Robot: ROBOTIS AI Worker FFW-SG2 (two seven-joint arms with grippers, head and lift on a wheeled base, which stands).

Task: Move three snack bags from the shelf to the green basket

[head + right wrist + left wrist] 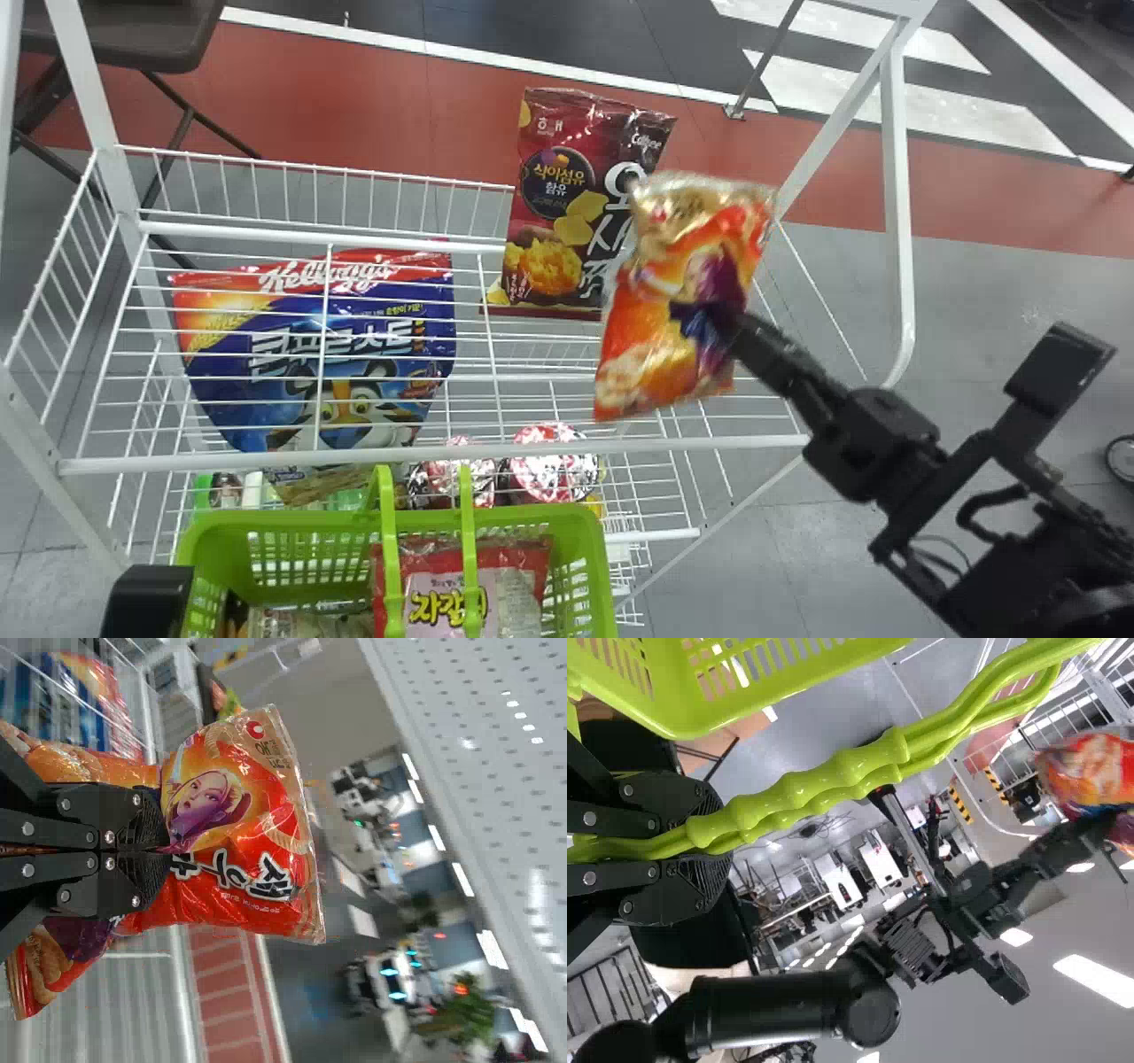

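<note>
By the shelf's right edge (762, 441), the right claw (159, 850) pinches an orange snack bag (275, 828). The left claw (713, 833) squeezes the green basket's (523, 517) handles (824, 784). At least one bag (518, 589) is in; this isn't.

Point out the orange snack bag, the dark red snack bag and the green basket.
Orange snack bag (239, 840): right wrist view, middle of its printed front.
Dark red snack bag (574, 208): head view, middle of its front.
Green basket (310, 520): head view, far rim.
</note>
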